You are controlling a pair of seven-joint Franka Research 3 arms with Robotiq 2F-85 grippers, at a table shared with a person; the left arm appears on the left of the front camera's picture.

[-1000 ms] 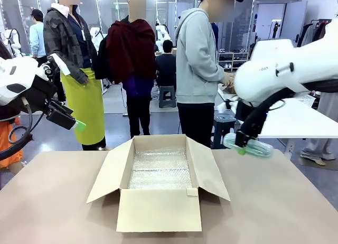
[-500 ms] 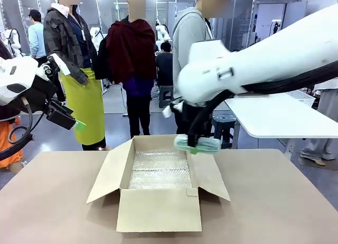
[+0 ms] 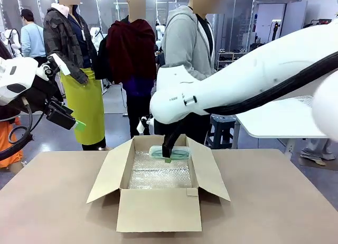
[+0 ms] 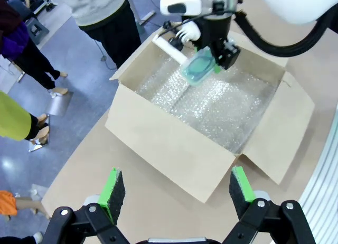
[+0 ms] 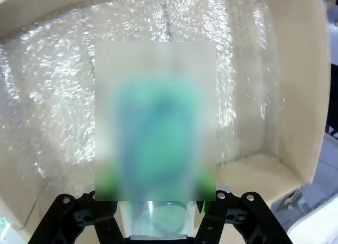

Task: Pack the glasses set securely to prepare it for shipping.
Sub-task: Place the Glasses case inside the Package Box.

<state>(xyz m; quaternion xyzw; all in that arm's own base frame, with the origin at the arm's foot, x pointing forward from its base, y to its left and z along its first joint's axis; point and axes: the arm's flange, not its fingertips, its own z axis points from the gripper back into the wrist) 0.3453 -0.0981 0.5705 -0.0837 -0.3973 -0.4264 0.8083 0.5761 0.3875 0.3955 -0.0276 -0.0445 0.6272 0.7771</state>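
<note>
A mint-green translucent case of the glasses set (image 3: 170, 152) hangs over the far part of an open cardboard box (image 3: 158, 209), held level by my right gripper (image 3: 168, 155), which is shut on it. From the left wrist the same case (image 4: 197, 67) shows above the bubble wrap (image 4: 222, 104) that lines the box floor. The right wrist view looks down on the case (image 5: 156, 138), blurred, with bubble wrap (image 5: 47, 96) below it. My left gripper (image 3: 71, 121) is raised at the far left, away from the box, and its green pads (image 4: 112, 187) stand wide apart, open with nothing between them.
The box flaps (image 3: 110, 170) are folded outward on a tan table (image 3: 53, 212). A person in a grey hoodie (image 3: 186, 48) stands just behind the box. Other people stand farther back. A white table (image 3: 280, 120) is at the right.
My right arm has swung in from the right with the mint-green case, from beside the box to over its far interior. The left arm has stayed put.
</note>
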